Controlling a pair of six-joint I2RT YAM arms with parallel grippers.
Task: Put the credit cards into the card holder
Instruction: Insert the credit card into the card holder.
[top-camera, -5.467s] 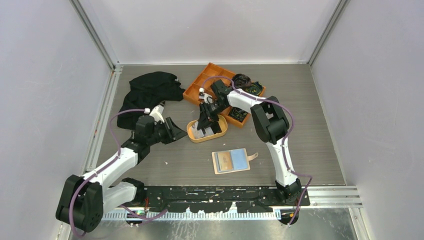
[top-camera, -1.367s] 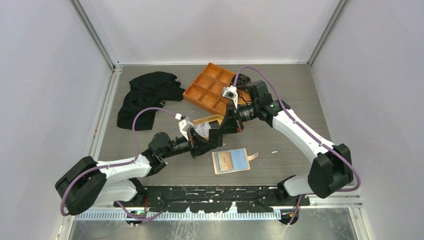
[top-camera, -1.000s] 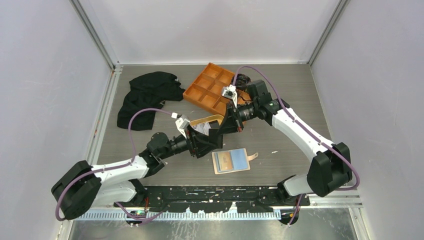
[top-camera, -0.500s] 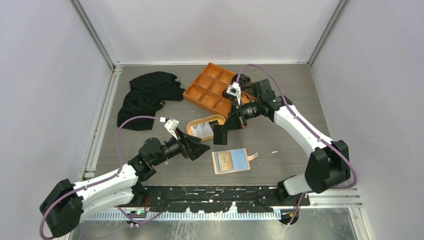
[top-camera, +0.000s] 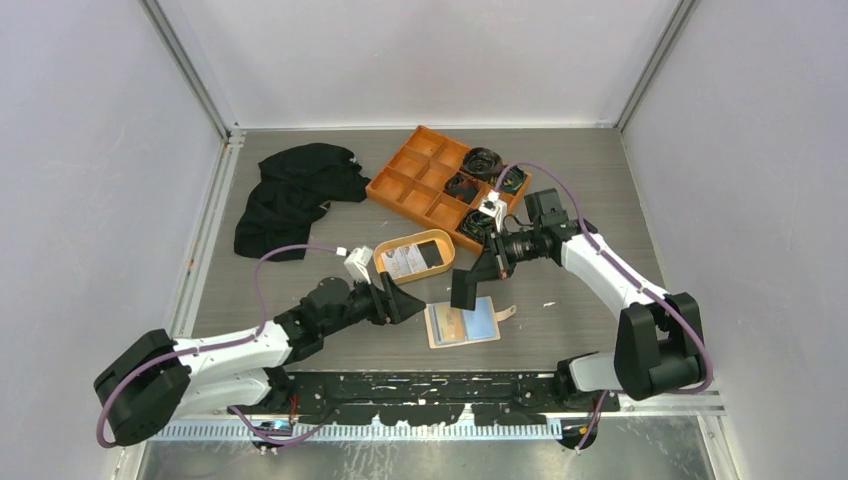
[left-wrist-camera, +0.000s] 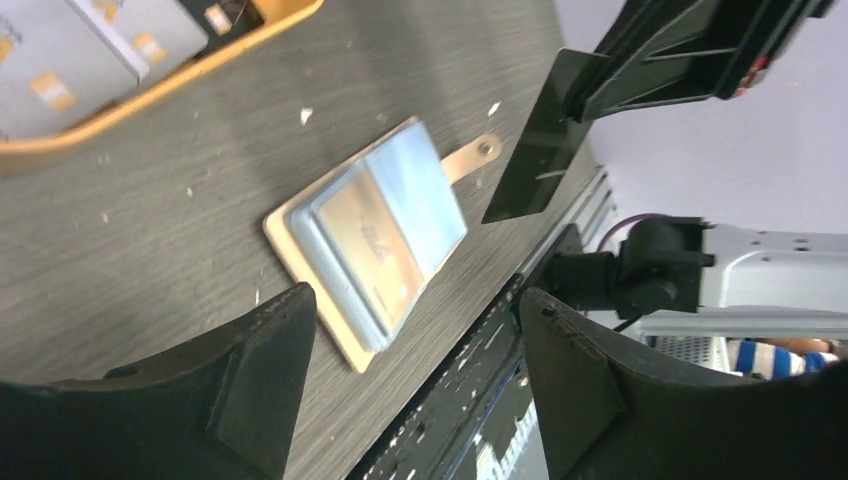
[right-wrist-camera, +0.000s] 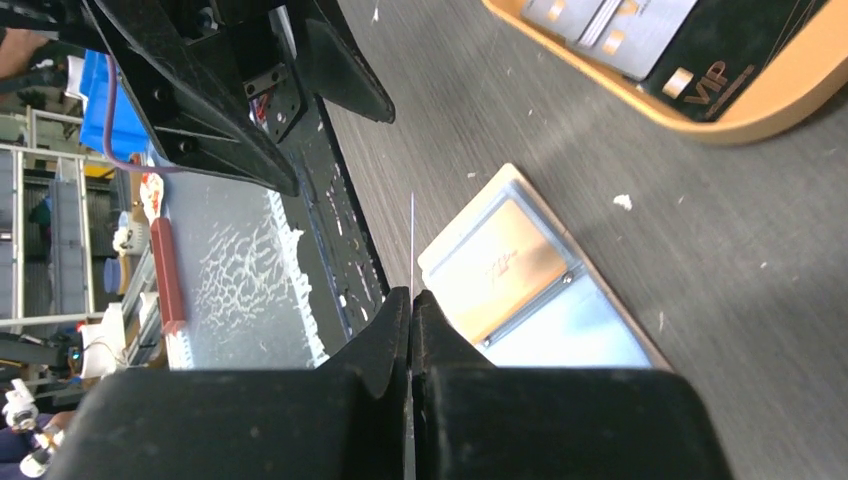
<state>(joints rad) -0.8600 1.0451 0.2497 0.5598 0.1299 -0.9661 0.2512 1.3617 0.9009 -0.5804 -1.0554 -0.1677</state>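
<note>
The right gripper (top-camera: 479, 273) has left the oval orange dish (top-camera: 378, 262), where it reached in some seconds ago. It has carried a black card (top-camera: 465, 289) away, and the card now hangs on edge close by the far side of the card holder (top-camera: 462, 322). The left gripper (top-camera: 408, 300), which met it beside the dish a second ago, has drawn back and now stands with jaws apart just left of the card holder.

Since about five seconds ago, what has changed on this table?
The right fingers took a black card from the oval dish and carried it nearer, toward the card holder. The left fingers came in beside them at the dish, then backed off, open. The card holder, dish, orange tray and black cloth stayed put.
</note>
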